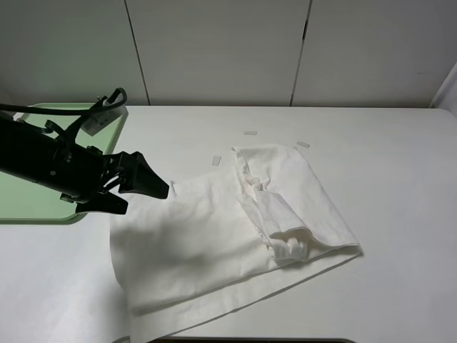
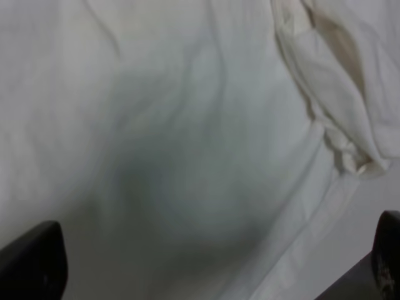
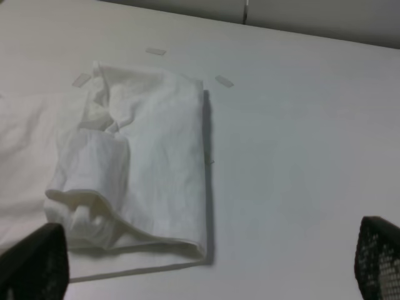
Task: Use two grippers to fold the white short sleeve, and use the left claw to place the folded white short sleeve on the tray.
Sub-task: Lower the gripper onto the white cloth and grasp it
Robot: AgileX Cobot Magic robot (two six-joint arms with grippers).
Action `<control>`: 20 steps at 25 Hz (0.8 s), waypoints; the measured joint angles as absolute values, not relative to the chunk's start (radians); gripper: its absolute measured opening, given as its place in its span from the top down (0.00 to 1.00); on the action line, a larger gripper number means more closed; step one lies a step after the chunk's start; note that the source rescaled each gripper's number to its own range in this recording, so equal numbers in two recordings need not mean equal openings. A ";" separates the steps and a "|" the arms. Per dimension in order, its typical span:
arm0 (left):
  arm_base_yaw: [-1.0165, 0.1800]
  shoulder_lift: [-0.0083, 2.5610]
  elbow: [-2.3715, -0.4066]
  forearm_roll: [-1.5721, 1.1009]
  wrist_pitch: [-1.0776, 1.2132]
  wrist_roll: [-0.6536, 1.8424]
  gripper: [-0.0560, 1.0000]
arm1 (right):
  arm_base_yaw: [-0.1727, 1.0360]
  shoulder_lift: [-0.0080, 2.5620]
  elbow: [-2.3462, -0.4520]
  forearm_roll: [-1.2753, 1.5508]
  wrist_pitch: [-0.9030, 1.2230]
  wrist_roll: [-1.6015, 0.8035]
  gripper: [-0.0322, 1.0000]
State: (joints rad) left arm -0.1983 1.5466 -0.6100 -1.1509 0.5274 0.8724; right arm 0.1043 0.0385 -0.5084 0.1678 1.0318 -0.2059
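Nearest the table's front edge lies the white T-shirt, spread flat on the left. Its right side is folded over the middle into a thicker panel, with a bunched sleeve at that panel's near corner. My right gripper is out of the head camera's view, jaws wide apart and holding nothing. My left gripper hovers over the shirt's far left part, casting a shadow on the cloth, jaws apart and empty. A small pale tag by my left arm's cable is too small to read. Past the shirt, three short tape strips lie on the table. The pale-green tray sits at the far left, close to the shirt, partly hidden by my left arm.
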 joint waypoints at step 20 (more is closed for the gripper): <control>-0.154 1.618 -0.399 -1.338 0.314 1.080 0.05 | 0.104 0.038 -0.508 0.168 1.031 -0.206 0.00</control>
